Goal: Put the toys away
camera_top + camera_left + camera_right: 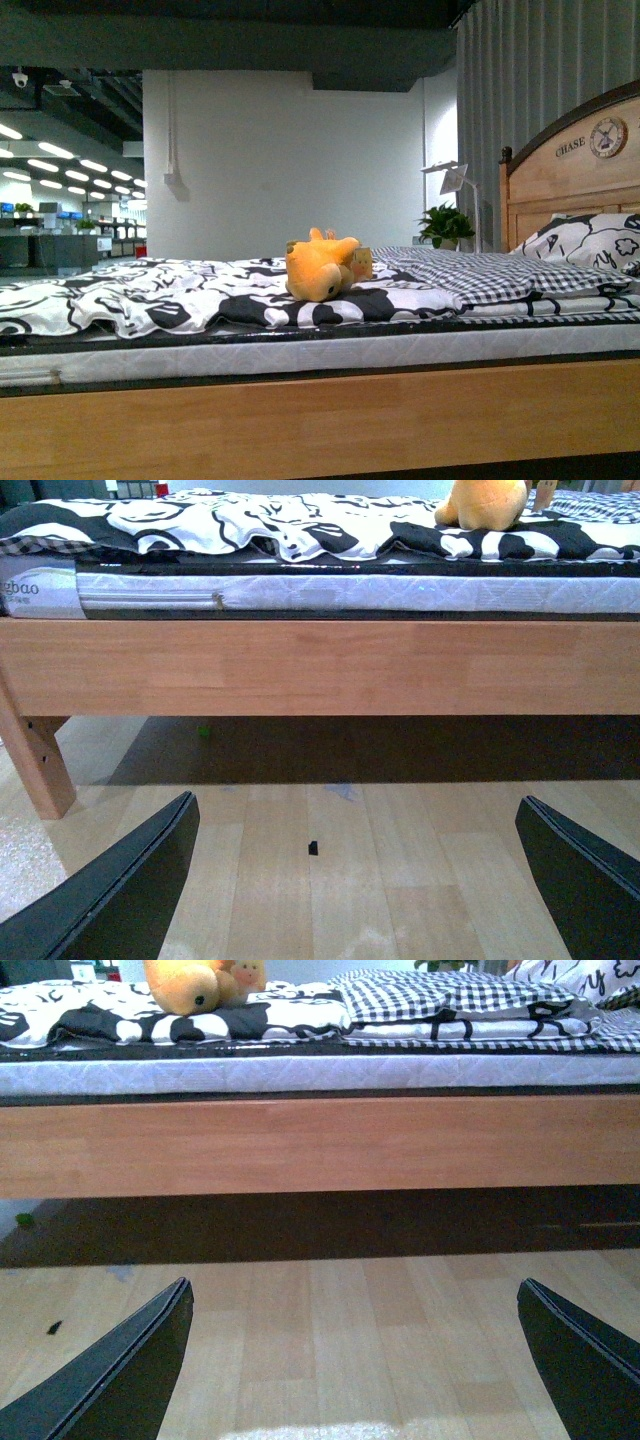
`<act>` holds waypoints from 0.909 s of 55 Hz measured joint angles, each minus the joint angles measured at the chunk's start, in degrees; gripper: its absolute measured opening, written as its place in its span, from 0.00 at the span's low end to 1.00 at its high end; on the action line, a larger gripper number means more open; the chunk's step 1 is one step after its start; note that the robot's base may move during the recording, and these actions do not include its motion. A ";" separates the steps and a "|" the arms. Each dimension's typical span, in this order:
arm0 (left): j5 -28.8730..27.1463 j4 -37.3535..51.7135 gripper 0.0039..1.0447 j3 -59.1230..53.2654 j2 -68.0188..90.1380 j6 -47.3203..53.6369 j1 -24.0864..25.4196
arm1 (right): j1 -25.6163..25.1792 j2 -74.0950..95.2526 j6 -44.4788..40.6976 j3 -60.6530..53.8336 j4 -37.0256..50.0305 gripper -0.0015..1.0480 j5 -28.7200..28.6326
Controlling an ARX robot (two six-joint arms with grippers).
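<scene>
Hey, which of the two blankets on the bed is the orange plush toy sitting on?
The black-and-white blotchy-print duvet, under the orange plush toy. The checked blanket lies beside it, toward the headboard.

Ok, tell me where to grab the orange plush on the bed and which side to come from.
Grip the plush across its rounded body, the bulkiest soft part, coming from above on the near bed-edge side. It lies on the duvet with stubby limbs sticking up, and a small yellow object sits close behind it.
</scene>
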 joint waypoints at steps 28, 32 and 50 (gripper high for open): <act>-0.02 0.00 0.94 0.00 -0.02 0.00 0.00 | 0.00 0.04 0.00 0.00 0.00 0.94 -0.04; -0.02 0.00 0.94 0.00 -0.02 0.00 0.00 | 0.00 0.04 0.00 0.00 0.00 0.94 -0.02; -0.02 0.00 0.94 0.00 -0.02 0.00 0.00 | 0.00 0.04 0.00 0.00 0.00 0.94 -0.02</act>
